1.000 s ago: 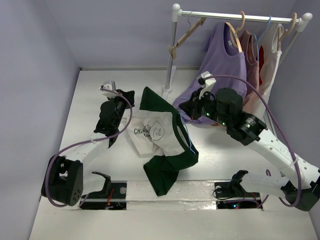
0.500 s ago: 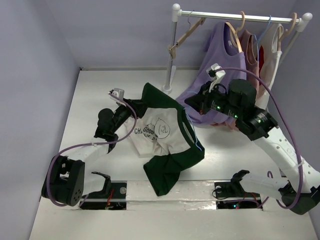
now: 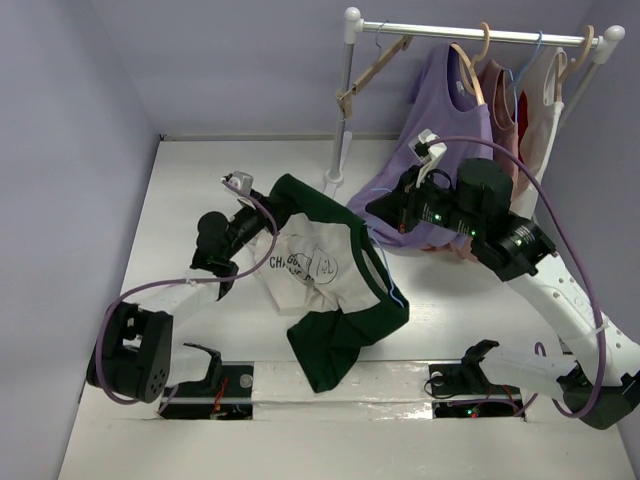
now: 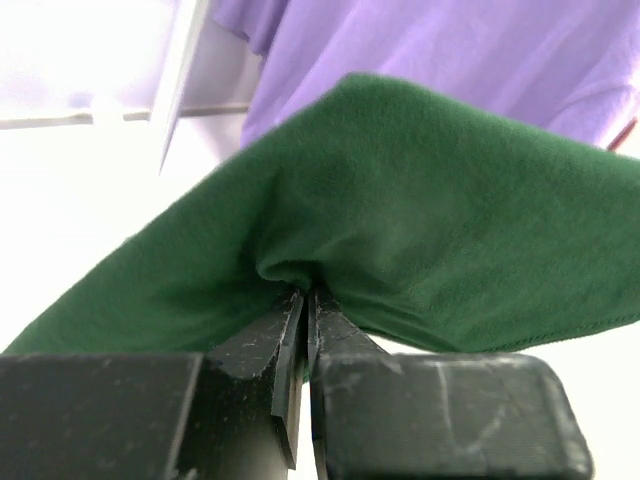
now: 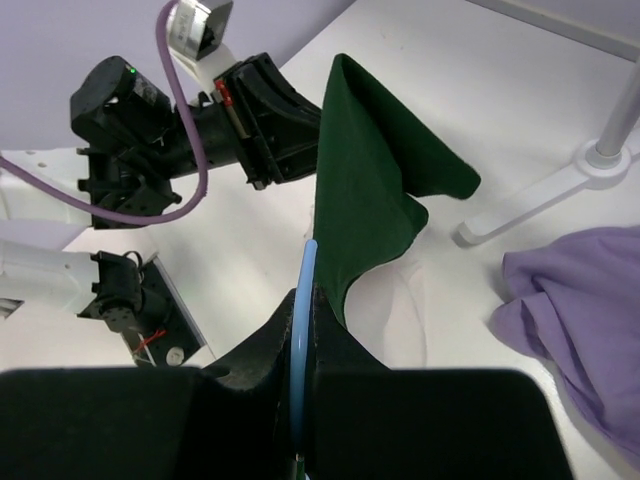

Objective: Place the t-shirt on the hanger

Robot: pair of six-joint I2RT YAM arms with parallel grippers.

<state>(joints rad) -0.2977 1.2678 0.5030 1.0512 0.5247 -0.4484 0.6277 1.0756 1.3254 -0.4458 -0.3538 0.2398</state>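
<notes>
The t-shirt [image 3: 320, 265], cream with dark green sleeves and a black print, hangs stretched between both arms at the table's middle. My left gripper [image 3: 268, 212] is shut on a fold of its green sleeve [image 4: 400, 220], the jaws pressed together around the cloth [image 4: 305, 298]. My right gripper [image 3: 372, 212] is shut on the thin light-blue hanger [image 5: 303, 290], whose wire runs inside the shirt; a short blue piece of the hanger [image 3: 392, 290] shows along the green collar side. In the right wrist view the green sleeve [image 5: 370, 190] rises ahead toward the left arm [image 5: 200, 120].
A white clothes rack [image 3: 480, 33] stands at the back right with a purple t-shirt [image 3: 445, 120], pink and white tops and tan wooden hangers [image 3: 375, 70]. Its pole foot [image 3: 335, 180] sits just behind the t-shirt. The purple cloth [image 4: 450, 50] hangs close behind the right gripper.
The left gripper opened briefly, then shut again on the green sleeve, moving right. The right arm held the hanger nearly still.
</notes>
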